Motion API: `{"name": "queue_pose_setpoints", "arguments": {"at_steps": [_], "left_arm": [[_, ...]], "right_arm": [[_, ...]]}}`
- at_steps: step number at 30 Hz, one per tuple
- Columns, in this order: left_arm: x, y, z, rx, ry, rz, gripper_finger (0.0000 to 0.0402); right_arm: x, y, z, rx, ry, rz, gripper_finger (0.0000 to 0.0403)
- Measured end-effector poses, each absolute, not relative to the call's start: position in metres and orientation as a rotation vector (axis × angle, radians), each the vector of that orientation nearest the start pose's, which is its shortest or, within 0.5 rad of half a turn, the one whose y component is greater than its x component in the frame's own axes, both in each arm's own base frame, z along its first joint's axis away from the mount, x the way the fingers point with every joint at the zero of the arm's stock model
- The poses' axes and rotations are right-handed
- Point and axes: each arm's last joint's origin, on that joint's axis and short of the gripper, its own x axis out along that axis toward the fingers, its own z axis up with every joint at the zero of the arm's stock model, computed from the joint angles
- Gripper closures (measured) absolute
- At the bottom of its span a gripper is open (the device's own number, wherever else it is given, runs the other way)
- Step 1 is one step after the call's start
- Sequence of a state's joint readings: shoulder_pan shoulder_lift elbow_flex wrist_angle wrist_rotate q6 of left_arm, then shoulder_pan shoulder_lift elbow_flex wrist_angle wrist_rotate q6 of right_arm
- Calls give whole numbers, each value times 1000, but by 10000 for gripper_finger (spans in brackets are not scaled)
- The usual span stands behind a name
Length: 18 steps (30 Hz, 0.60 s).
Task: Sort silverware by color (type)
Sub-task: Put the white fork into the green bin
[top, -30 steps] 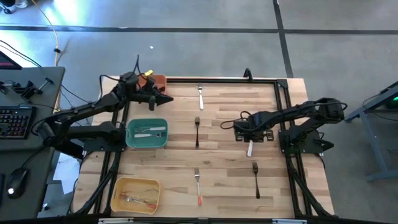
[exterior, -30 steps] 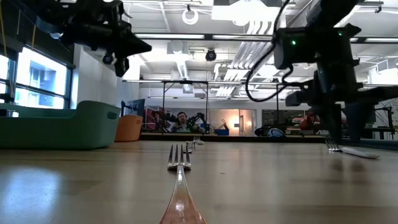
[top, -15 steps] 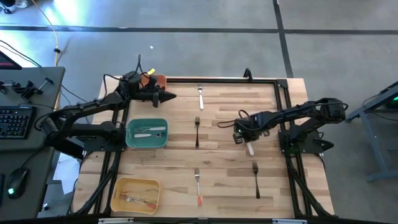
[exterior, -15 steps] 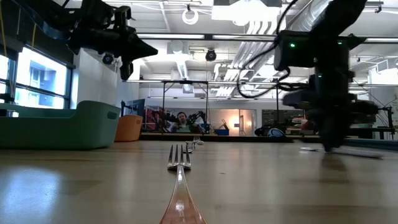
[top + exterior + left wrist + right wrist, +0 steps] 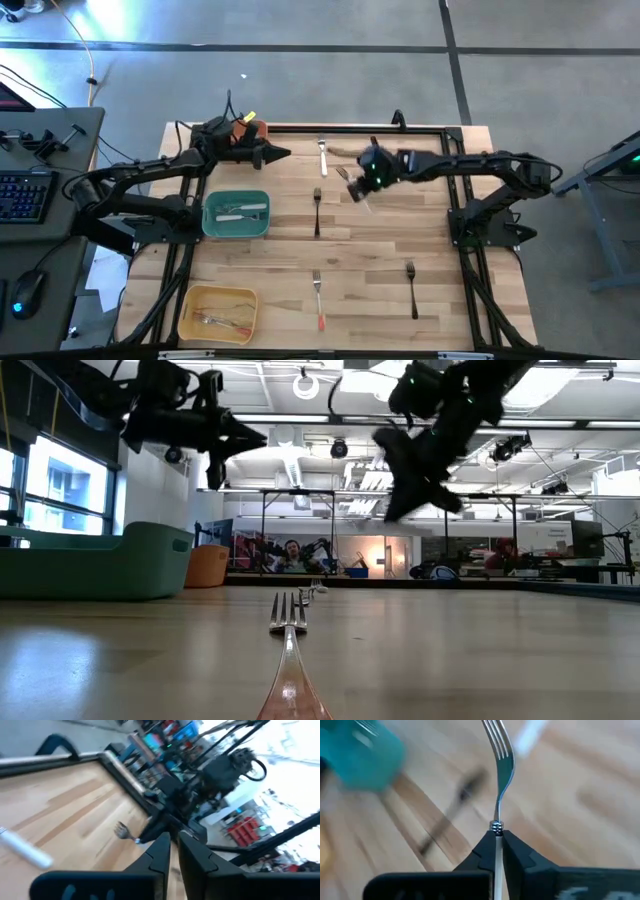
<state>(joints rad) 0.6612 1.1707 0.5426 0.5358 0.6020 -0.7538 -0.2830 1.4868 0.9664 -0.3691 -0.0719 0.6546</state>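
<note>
Your fork (image 5: 501,757) is light, stiff and slick, up over the table's far middle. The right gripper (image 5: 496,839) pinches its thin white handle, so expect swivel. The left gripper (image 5: 172,840), nearly closed, holds nothing.

I'm looking straight down on the whole wooden table (image 5: 260,270) through the high camera, while the low one is sitting at tabletop level, facing across into the room. Each wrist camera is peering forward past its own fingers, close in. All views are sharing the tabletop.
</note>
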Motion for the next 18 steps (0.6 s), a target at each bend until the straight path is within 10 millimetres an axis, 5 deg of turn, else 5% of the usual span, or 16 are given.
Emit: {"name": "queue_pose_setpoints", "arguments": {"at_steps": [11,18], "left_arm": [[212,124,259,-738,-127,94,312],[229,127,283,-728,-219,100,279]], "right_arm": [[319,-119,335,533,296,-138,403],[320,-118,365,470,208,-107,402]]}}
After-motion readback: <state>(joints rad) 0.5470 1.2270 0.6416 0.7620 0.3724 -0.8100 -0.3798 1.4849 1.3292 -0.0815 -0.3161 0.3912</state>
